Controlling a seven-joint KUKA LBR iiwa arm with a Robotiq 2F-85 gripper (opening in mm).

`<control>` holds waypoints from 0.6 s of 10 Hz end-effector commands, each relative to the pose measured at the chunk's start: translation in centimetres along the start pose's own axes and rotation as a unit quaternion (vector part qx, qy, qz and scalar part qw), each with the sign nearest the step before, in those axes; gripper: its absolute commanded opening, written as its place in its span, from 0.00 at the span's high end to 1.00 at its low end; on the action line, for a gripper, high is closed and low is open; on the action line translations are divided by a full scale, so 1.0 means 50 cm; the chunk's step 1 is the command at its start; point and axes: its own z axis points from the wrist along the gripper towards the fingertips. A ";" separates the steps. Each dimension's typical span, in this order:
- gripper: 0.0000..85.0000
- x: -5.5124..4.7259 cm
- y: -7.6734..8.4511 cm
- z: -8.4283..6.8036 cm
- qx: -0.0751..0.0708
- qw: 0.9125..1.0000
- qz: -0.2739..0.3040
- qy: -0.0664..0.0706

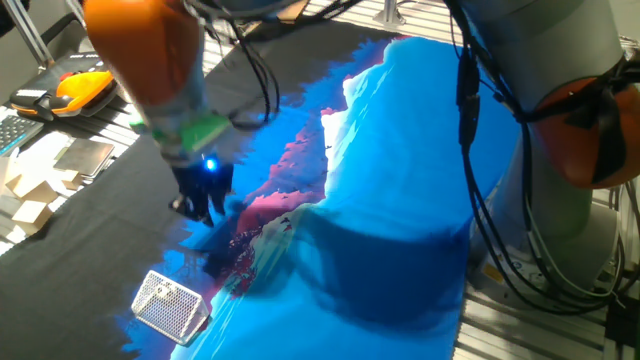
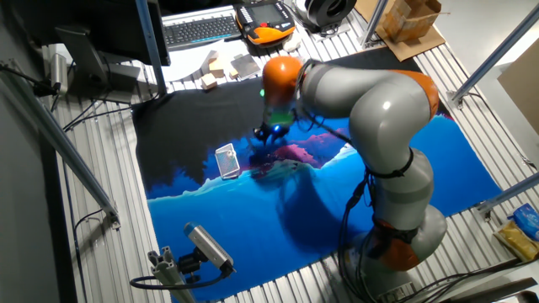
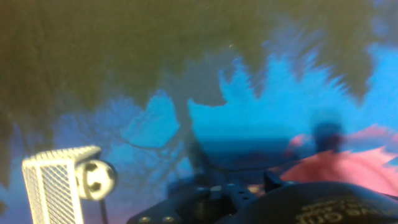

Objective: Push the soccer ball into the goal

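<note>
In the hand view the soccer ball (image 3: 98,179), white with black patches, rests against the right side of the white mesh goal (image 3: 55,185) at the lower left. The goal (image 1: 170,305) lies on the blue part of the mat near its front left corner, and it also shows in the other fixed view (image 2: 226,160). I cannot make out the ball in either fixed view. My gripper (image 1: 205,208) (image 2: 268,137) hangs low over the mat, a short way behind and to the right of the goal. Its dark fingers blur together.
A blue, pink and black printed mat (image 1: 420,200) covers the table. Wooden blocks (image 1: 30,190) and an orange pendant (image 1: 85,88) lie off the mat at the far left. A keyboard (image 2: 200,29) and a mounted camera (image 2: 206,246) stand near the edges.
</note>
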 end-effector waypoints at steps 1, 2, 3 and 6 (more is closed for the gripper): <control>0.60 0.003 -0.157 -0.142 -0.009 1.000 -0.007 0.001; 0.60 0.012 -0.188 -0.145 -0.007 1.000 -0.024 -0.009; 0.60 0.020 -0.206 -0.143 -0.004 0.999 -0.041 -0.014; 0.80 0.039 -0.220 -0.147 0.051 0.993 -0.108 -0.009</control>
